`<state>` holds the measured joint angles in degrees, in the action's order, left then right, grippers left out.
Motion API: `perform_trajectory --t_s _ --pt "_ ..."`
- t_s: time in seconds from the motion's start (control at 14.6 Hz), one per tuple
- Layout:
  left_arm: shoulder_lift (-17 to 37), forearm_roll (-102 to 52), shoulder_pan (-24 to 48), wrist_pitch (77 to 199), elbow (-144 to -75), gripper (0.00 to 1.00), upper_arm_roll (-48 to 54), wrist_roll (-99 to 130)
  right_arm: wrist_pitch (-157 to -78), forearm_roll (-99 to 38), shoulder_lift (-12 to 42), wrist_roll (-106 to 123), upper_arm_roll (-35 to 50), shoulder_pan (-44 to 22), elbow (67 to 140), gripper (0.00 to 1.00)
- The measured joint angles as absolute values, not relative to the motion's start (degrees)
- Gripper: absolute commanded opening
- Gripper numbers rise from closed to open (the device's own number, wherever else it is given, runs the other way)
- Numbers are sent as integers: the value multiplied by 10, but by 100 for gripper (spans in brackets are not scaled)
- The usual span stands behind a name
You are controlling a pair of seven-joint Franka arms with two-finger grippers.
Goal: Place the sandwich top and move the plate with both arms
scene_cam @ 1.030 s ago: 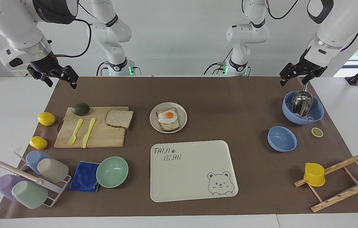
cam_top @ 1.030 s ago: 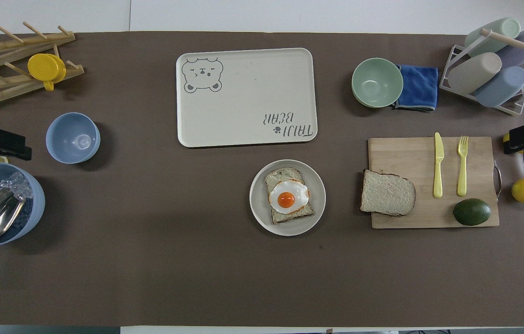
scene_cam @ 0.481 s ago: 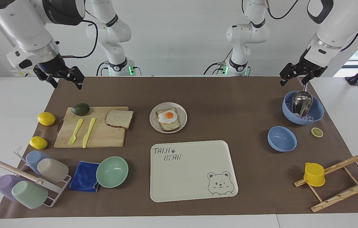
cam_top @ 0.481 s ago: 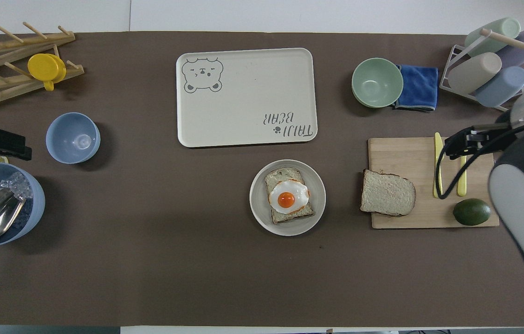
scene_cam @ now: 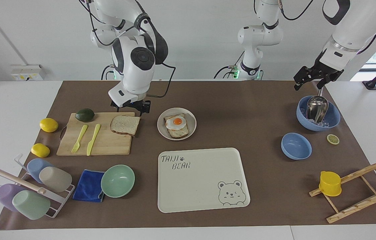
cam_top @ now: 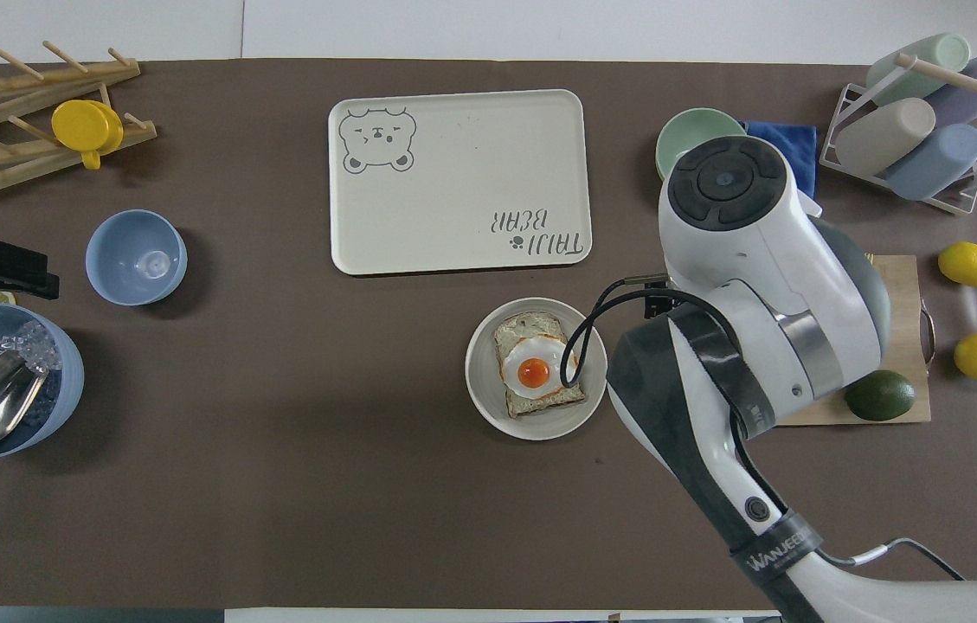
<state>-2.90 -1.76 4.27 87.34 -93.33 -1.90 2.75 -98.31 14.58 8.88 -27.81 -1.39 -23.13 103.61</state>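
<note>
The sandwich top [scene_cam: 125, 125] lies flat on the wooden cutting board [scene_cam: 104, 143], at the board's end beside the plate. The arm hides it in the overhead view. The plate [scene_cam: 191, 130] holds a bread slice with a fried egg [scene_cam: 176, 126] and also shows in the overhead view [cam_top: 481, 381]. My right gripper [scene_cam: 131, 107] is open and hangs low over the slice's edge farther from the robots, apart from it. My left gripper [scene_cam: 308, 80] is open and waits over the table's edge beside the blue bowl with a metal scoop [scene_cam: 317, 113].
An avocado [scene_cam: 85, 115], a yellow fork and a yellow knife [scene_cam: 93, 139] lie on the board. The bear tray [scene_cam: 204, 196] lies farther from the robots than the plate. A mint bowl [scene_cam: 118, 180], a blue cloth, a cup rack, two lemons, a small blue bowl [scene_cam: 296, 146] and a wooden rack stand around.
My right arm has swung from the table's corner at its own end to over the cutting board and lowered above the sandwich top. The left arm has not moved.
</note>
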Motion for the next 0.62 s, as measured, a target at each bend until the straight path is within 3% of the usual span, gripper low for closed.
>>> perform_trajectory --t_s 0.27,0.62 --pt "-29 -18 43 873 -933 100 -19 27 -1042 204 90 -337 -14 -263 1121 100" --pt "-29 -18 43 873 -933 100 -19 27 -1048 249 148 -447 -14 -292 1142 100"
